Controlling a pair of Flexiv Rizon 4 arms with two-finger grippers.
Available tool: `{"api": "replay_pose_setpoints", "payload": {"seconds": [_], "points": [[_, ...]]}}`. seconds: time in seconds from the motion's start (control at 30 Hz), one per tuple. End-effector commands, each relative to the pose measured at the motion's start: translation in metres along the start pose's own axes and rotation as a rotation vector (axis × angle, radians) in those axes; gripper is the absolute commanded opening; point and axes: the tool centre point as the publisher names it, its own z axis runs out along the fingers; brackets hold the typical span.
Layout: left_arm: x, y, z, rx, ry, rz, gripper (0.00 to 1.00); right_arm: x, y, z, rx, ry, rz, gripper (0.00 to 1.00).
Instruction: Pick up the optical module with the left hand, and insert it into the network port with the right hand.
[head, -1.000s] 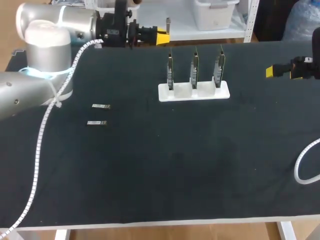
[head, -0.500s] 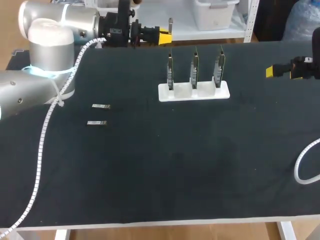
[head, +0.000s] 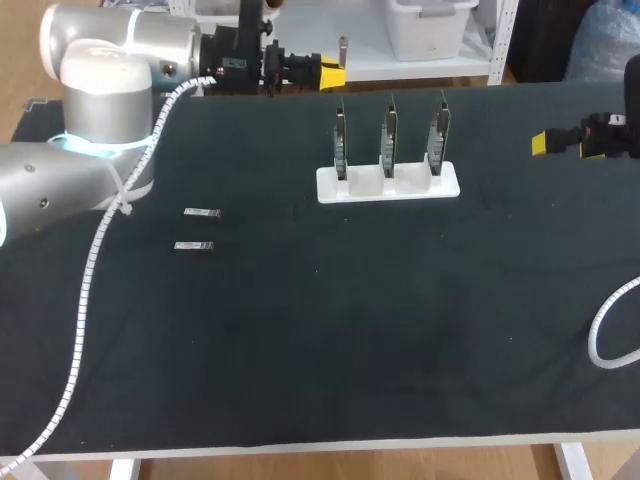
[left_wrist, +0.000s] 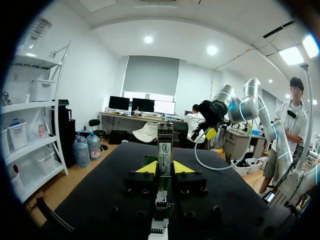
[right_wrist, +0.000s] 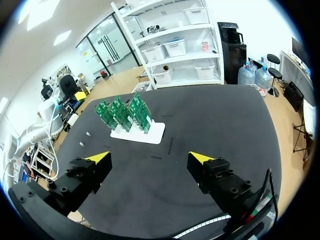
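Left arm: the left gripper sits at the far edge of the bench, near the middle. It is clenched on the optical module, with one yellow tip against each of its long sides.

Appearance of the module, from the left wrist view:
- a slim, straight metal bar with a pale printed label on the face towards the camera
- a darker end beyond the fingertips
- a small toothed connector end nearer the wrist

From the head view we see only a short grey stub of it beside the yellow tips.

Right arm: the right gripper is released. Its fingers are spread wide with nothing between them. It hangs over the right side of the bench, level with the card stand and well apart from it.

Other items:
- Three network cards stand upright side by side in a white stand near the far middle of the bench. In the right wrist view they show as green boards. We cannot make out the ports on them.
- Two loose modules lie flat on the left part of the bench. They are near each other, not touching, and well apart from the stand.
- A white cable loop lies at the right edge.
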Motion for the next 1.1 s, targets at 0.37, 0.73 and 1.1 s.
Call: {"api": "replay_pose_setpoints", "payload": {"seconds": [0.37,0.73,1.1], "points": [[0.000,0.003,0.000,-0.003,0.006,0.003,0.00,0.000,0.000,0.000,0.000,0.000,0.000,1.00],[0.000,0.003,0.000,-0.003,0.006,0.003,0.00,-0.006,0.003,0.004,-0.021,0.018,-0.070,1.00],[0.000,0.003,0.000,-0.003,0.006,0.003,0.00,-0.072,0.013,0.021,-0.256,0.130,-0.324,1.00]]}}
